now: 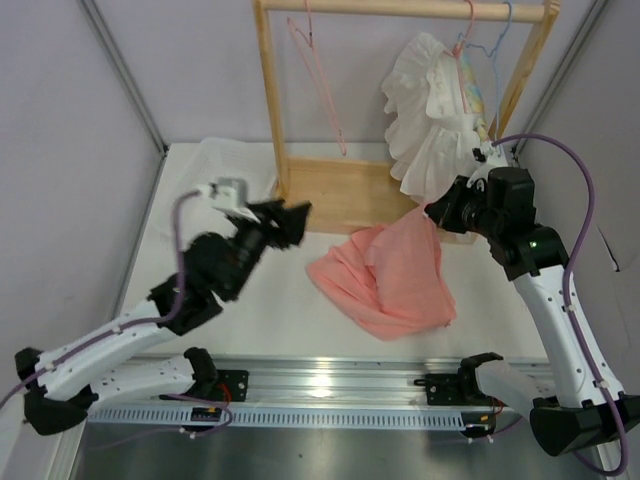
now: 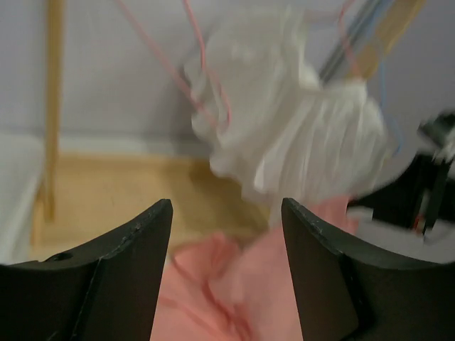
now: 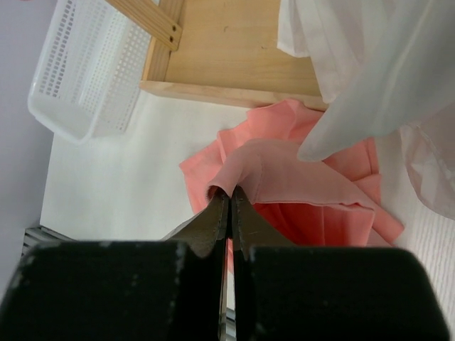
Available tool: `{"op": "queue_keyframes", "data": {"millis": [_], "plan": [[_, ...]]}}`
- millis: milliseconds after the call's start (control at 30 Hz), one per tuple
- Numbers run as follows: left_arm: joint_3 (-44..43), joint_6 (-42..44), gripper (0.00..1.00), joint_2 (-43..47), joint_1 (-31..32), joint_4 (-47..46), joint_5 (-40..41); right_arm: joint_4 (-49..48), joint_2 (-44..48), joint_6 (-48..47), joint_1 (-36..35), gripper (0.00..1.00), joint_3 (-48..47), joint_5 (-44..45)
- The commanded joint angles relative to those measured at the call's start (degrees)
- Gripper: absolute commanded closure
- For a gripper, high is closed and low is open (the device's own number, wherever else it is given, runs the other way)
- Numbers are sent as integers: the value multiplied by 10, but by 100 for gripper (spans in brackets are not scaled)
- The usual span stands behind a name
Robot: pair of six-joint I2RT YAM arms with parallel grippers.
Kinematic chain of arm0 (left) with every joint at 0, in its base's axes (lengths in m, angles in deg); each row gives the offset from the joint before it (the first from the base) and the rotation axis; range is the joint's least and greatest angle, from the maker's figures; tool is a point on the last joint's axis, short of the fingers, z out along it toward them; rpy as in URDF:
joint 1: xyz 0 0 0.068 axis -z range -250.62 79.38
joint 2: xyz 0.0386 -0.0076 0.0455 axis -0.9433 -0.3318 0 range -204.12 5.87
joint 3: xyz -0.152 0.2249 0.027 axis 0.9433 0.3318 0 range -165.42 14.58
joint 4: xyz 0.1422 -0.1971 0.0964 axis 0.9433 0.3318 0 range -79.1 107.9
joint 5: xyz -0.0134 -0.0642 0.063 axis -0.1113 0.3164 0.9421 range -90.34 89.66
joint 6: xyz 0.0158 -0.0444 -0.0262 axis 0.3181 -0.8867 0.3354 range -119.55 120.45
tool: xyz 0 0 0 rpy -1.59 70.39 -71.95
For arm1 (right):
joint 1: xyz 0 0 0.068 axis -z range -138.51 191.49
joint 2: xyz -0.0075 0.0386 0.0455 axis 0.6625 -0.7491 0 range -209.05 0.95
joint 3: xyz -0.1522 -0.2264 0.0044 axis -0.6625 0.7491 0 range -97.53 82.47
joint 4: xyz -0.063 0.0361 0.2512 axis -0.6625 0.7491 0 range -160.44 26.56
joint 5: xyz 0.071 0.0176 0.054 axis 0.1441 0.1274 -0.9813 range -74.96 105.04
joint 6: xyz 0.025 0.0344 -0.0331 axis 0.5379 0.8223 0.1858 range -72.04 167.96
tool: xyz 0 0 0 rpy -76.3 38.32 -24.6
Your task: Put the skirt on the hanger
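Observation:
The salmon-pink skirt (image 1: 390, 275) lies on the white table, one edge lifted. My right gripper (image 1: 432, 212) is shut on that edge; in the right wrist view the cloth (image 3: 284, 167) drapes over the closed fingertips (image 3: 229, 193). My left gripper (image 1: 290, 222) is open and empty, held above the table left of the skirt and facing it; the skirt (image 2: 227, 284) shows blurred between its fingers (image 2: 135, 263). The thin pink hanger (image 1: 318, 75) hangs bare on the left of the wooden rail, also in the left wrist view (image 2: 199, 78).
A wooden rack (image 1: 335, 190) with a flat base stands at the back. A white ruffled garment (image 1: 430, 115) and a blue hanger (image 1: 497, 50) hang at its right end. A white mesh basket (image 3: 85, 64) lies left of the rack base.

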Motion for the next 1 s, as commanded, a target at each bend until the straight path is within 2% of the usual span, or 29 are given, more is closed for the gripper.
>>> {"op": "queue_keyframes", "data": {"millis": [0,67,133,167,267,333,533,767,867,967], "plan": [[85,-83,32,-56,148,35,116,-8,14,-15,2,100,-2,21],[91,-96,31,-118,217,8,149,-6,16,-12,2,100,-1,18],[99,-83,31,-160,250,-32,152,-4,17,-8,0,100,1,17],[91,-67,32,-208,278,-61,152,-2,19,-7,-2,100,1,18],[58,1,30,-279,318,-115,151,6,18,-7,-5,100,0,27],[36,40,30,-345,334,-136,111,8,17,-7,-6,100,0,31],[-6,135,29,-475,366,-223,28,11,17,-8,-10,100,7,38],[-33,158,28,-553,369,-258,-49,4,16,-6,-13,100,9,35],[-61,174,28,-594,375,-253,-32,1,13,-6,-14,100,10,37],[-79,186,28,-636,374,-277,20,1,9,-6,-15,100,9,36]]}}
